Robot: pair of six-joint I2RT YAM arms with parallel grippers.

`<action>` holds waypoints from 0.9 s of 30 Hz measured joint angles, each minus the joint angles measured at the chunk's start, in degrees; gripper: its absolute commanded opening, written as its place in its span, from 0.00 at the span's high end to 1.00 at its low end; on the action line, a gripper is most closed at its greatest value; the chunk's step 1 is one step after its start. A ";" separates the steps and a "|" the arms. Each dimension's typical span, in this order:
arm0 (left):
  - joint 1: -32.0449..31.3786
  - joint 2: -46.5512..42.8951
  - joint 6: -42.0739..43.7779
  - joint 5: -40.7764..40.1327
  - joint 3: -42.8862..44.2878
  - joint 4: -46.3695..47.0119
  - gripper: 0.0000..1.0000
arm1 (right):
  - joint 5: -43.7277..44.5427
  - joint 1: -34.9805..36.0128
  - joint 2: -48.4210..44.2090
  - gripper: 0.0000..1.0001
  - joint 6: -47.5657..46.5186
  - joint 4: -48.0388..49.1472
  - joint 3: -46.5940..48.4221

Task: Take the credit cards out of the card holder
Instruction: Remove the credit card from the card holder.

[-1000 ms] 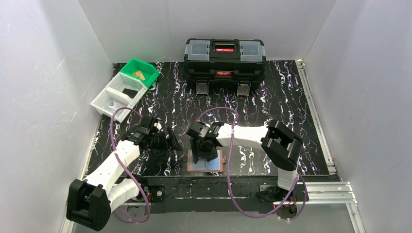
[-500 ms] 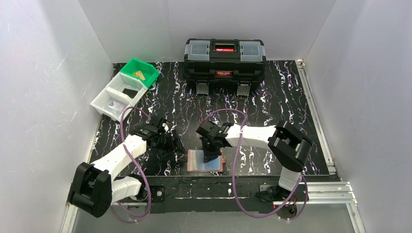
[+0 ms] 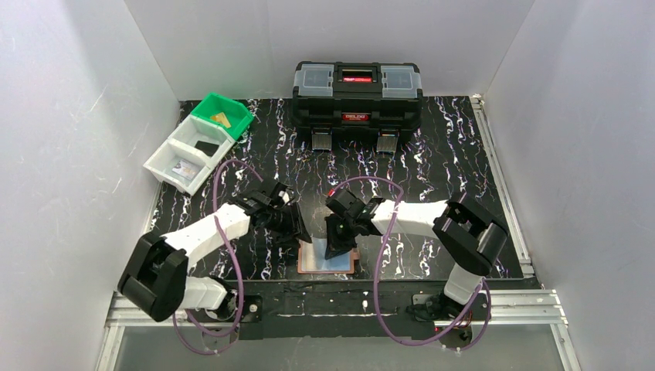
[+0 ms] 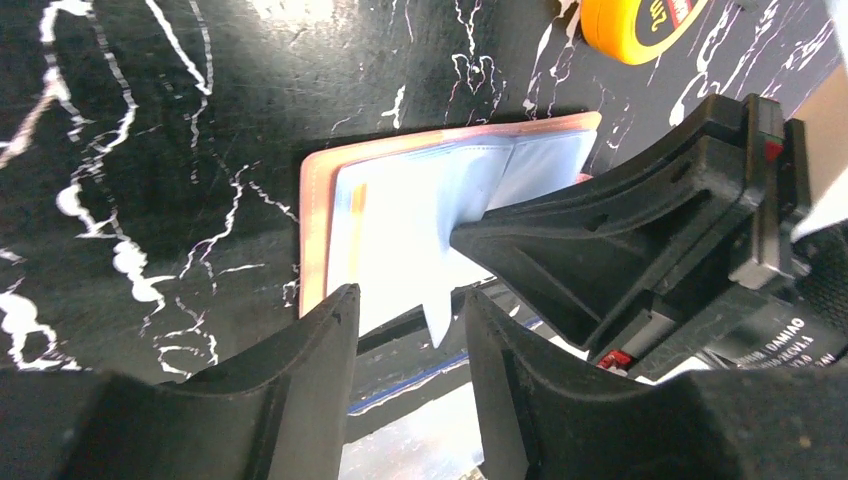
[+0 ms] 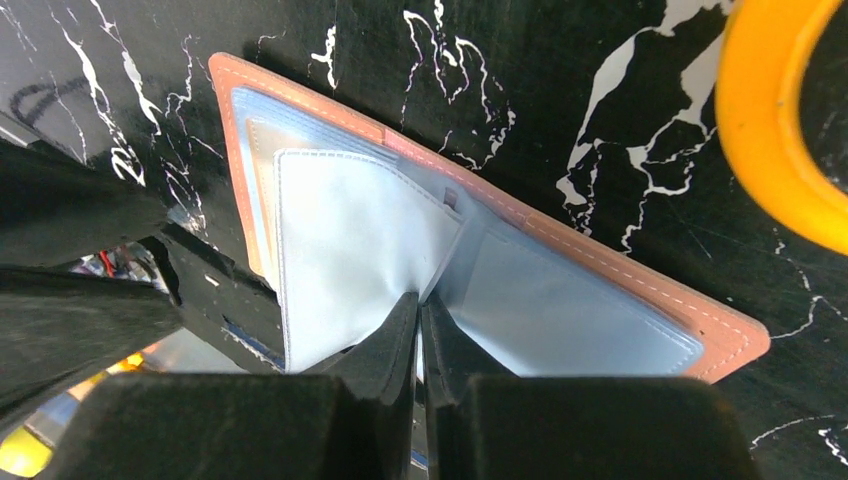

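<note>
Three cards lie in bins at the far left of the table (image 3: 463, 154): a gold-tan card (image 3: 222, 118) in the green bin (image 3: 202, 110), a black card (image 3: 206, 145) in the middle white bin (image 3: 176, 136), and a whitish card (image 3: 184, 168) in the nearest white bin (image 3: 156, 165). We find the left fingers (image 4: 310, 360) parted, just left of the card holder (image 3: 313, 263). The lower tip of a raised pale sleeve (image 4: 437, 325) hangs in the gap between them, and we see no contact. The card holder lies open and flat near the table's front edge, between the two arms. The right fingers (image 5: 385, 345) are closed on that bluish sleeve (image 5: 340, 250), pinching it up from the holder. We cannot tell whether any sleeve contains a card. A black toolbox (image 3: 357, 93) stands at the back. A yellow tape measure (image 5: 780, 130) lies near the holder's far right corner.
</note>
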 measured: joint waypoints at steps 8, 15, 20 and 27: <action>-3.30 7.52 -0.98 2.21 0.09 5.53 0.66 | -1.90 -0.85 -0.39 0.89 -0.33 2.32 -1.51; -6.51 11.54 -2.60 2.69 0.17 8.55 0.91 | -1.84 -0.87 -0.81 0.71 -0.96 2.21 -1.42; -8.28 10.75 -4.87 0.94 0.17 8.92 1.00 | 0.72 -0.90 -3.28 0.58 -2.80 -1.99 -0.72; -11.21 7.30 -8.24 -3.41 0.28 7.85 0.98 | 5.57 -2.34 -8.31 0.49 -4.09 -10.97 2.23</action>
